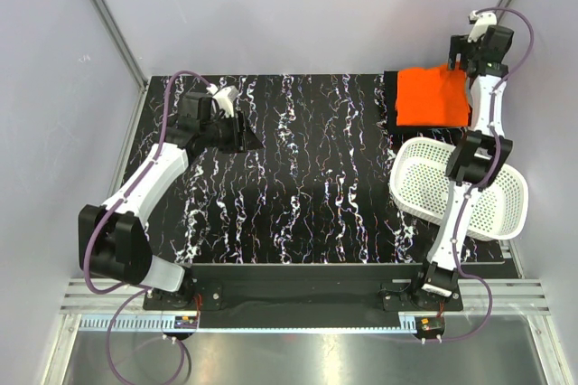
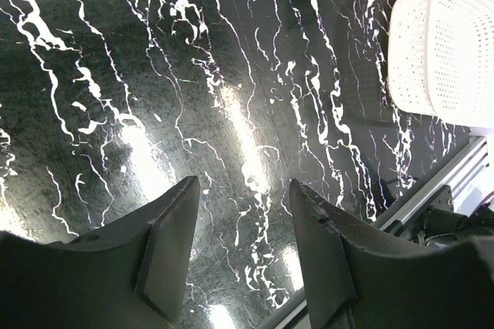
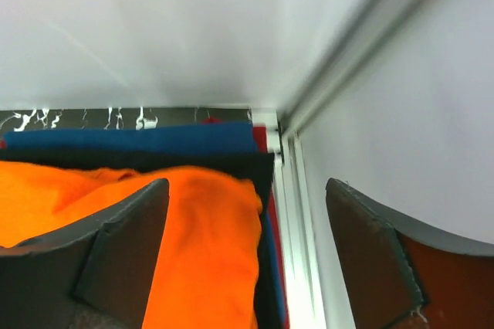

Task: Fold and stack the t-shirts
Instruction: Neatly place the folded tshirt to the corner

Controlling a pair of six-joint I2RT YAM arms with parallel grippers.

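Note:
The bright orange t-shirt [image 1: 432,96] lies folded at the table's back right corner. In the right wrist view the orange shirt [image 3: 193,252] tops a stack, with the black t-shirt [image 3: 154,161] directly under it. A black edge [image 1: 390,100] shows at the stack's left side in the top view. My right gripper [image 1: 459,61] hovers over the stack's far right corner, open and empty [image 3: 243,190]. My left gripper [image 1: 248,138] is at the back left over bare table, open and empty [image 2: 243,190].
A white perforated basket [image 1: 415,186] lies tilted at the right, in front of the stack, and also shows in the left wrist view [image 2: 448,43]. Blue fabric [image 3: 131,140] and red fabric [image 3: 260,137] lie under the black shirt. Enclosure walls stand close behind and to the right.

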